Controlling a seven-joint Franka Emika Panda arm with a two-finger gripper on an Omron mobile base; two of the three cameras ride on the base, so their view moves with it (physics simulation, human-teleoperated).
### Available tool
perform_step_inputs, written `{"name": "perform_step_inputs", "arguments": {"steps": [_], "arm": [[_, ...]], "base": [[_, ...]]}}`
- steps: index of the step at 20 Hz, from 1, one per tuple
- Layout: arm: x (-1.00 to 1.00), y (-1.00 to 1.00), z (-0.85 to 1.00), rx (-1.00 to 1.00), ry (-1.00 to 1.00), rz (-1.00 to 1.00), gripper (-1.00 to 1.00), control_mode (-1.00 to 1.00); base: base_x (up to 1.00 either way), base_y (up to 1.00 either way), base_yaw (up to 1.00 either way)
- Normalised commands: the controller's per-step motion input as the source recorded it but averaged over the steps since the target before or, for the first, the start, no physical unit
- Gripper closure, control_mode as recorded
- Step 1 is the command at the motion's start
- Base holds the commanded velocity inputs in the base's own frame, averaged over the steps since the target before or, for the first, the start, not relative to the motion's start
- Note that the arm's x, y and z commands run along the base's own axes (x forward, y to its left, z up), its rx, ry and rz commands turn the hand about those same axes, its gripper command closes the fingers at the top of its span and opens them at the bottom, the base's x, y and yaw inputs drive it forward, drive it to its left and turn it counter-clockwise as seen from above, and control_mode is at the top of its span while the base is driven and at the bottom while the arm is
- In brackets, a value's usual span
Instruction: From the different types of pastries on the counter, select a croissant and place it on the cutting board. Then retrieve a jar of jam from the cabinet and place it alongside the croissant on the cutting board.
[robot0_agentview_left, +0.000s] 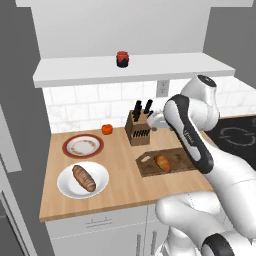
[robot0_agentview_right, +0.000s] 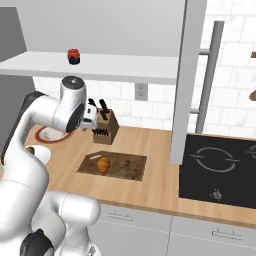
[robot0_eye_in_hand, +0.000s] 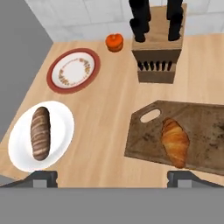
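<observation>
Hand view looks down on the table (robot0_eye_in_hand: 109, 127): the croissant (robot0_eye_in_hand: 175, 141) already lies on the cutting board (robot0_eye_in_hand: 205, 131), just past the handle hole, so we judge the first half done and the jar of jam (robot0_agentview_left: 122, 58) the step in hand. We see the jar upright on the white cabinet shelf (robot0_agentview_left: 75, 70), well above the table and above the knife block (robot0_agentview_left: 138, 129). To do this well, we would lift clear of the knife handles first, then come at the jar level from the front, closing on its body below the red lid; it is squat, so a high grip could slip. Bare board lies beside the croissant on the side away from the handle hole, a fair landing spot. Our hand (robot0_eye_in_hand: 113, 176) hangs above the table with fingertips (robot0_eye_in_hand: 43, 178) set wide apart at the frame's bottom, holding nothing, touching nothing. The brown loaf (robot0_eye_in_hand: 40, 132) sits untouched on its white plate (robot0_eye_in_hand: 61, 118).
</observation>
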Motion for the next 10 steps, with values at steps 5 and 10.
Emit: {"name": "perform_step_inputs", "arguments": {"steps": [5,10], "arm": [[-0.16,0.24,0.61,-0.01,-0.33,0.0,-1.0,-1.0],[0.0,0.26,0.87,0.0,-0.23,0.02,-1.0,-1.0]], "base": [[0.0,0.0,0.0],[0.0,0.0,0.0]]}}
